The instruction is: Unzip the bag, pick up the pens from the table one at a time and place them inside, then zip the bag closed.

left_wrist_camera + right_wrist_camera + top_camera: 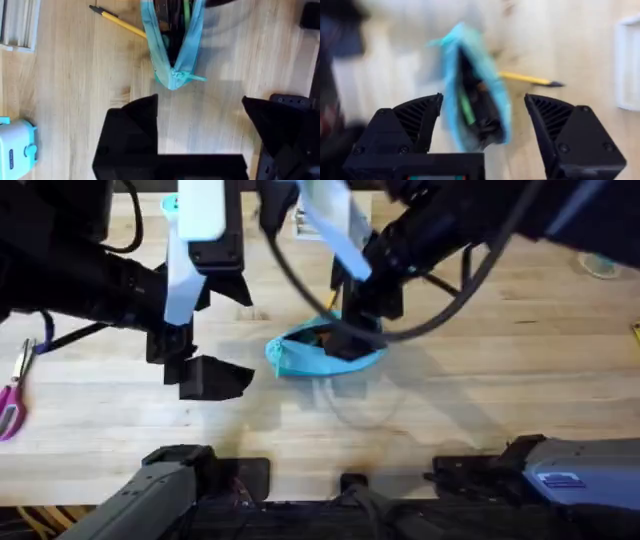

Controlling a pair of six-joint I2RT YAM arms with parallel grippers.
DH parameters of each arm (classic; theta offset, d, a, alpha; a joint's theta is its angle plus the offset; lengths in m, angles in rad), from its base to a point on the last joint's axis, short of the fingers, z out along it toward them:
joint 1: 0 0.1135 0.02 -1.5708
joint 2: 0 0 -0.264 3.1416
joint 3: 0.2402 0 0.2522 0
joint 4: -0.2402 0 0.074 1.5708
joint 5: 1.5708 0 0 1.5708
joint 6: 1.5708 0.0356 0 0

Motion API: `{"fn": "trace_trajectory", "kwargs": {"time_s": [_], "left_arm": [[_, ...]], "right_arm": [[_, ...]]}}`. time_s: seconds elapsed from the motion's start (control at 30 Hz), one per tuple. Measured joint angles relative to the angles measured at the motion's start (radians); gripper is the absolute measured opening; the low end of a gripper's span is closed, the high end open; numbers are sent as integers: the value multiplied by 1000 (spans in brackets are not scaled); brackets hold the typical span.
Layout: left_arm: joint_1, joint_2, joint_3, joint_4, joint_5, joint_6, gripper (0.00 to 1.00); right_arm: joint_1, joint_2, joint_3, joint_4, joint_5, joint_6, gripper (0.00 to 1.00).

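At the far left edge of the worktop (480, 370) lay a pair of pink-handled scissors (12, 395). Right of them, the left gripper (195, 360) hung above bare wood with its black fingers spread apart and nothing between them; from the left wrist camera those fingers (132, 130) stood just short of the bag's zipper pull end. In that same view a turquoise toy (17, 147) sat off to one side. The bag (325, 350) lay near the middle of the worktop, unzipped and gaping, with dark items and something green visible inside (186, 12). A yellow pen (120, 21) with a black tip rested on the wood, one end touching or slipping under the bag's edge; which of the two could not be told. The right gripper (482, 115) hovered directly over the open bag, fingers wide apart and empty, the bag's opening seen between them (475, 100), blurred. The pen (530, 79) lay just beyond the bag in that view. A white tray (630, 62) sat at the edge.
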Motion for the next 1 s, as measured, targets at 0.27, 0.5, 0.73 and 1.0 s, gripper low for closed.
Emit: {"fn": "trace_trajectory", "kwargs": {"time_s": [0.27,0.5,0.73,1.0], "left_arm": [[0,0,0,0,0,0,993],[0,0,0,0,0,0,993],[0,0,0,0,0,0,993],[0,0,0,0,0,0,993]], "right_arm": [[-141,-20,0,245,24,346,998],[-210,48,0,258,64,818,998],[-214,83,0,270,85,1016,998],[-160,221,0,288,249,1176,998]]}}
